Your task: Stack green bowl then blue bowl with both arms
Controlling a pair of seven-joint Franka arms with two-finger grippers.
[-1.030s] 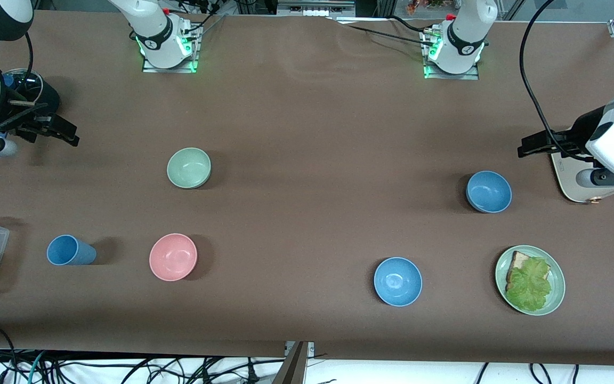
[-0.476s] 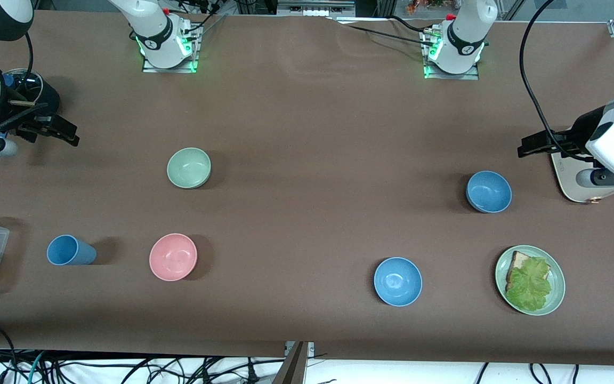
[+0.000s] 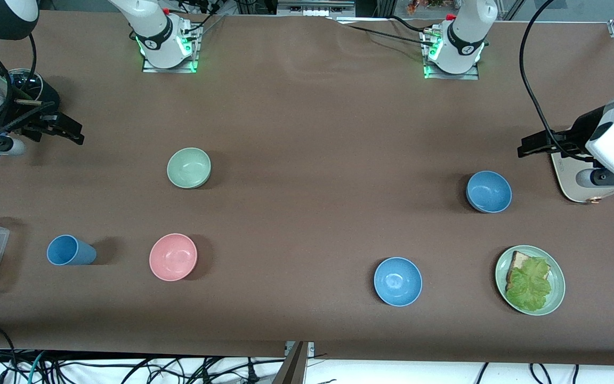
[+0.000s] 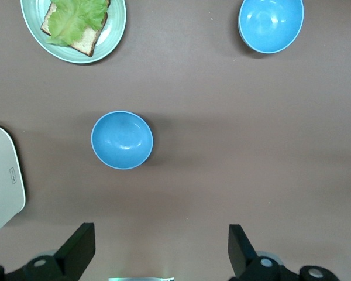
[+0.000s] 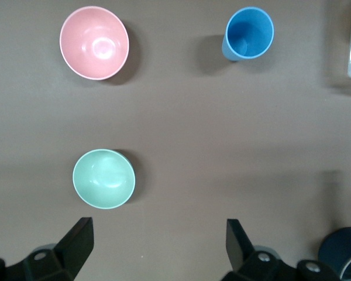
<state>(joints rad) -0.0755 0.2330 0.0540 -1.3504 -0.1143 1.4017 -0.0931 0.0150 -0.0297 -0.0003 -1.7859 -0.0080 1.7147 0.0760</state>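
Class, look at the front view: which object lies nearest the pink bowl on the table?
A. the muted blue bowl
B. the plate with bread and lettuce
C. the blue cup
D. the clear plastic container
C: the blue cup lies just beside the pink bowl, toward the right arm's end; the other three sit farther away.

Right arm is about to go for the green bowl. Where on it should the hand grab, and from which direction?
Take the green bowl by its rim, coming straight down from above, one finger inside and one outside the wall. It sits upright, mouth open, standing alone, and looks too wide to span. The right hand is open, up over the right arm's end of the table.
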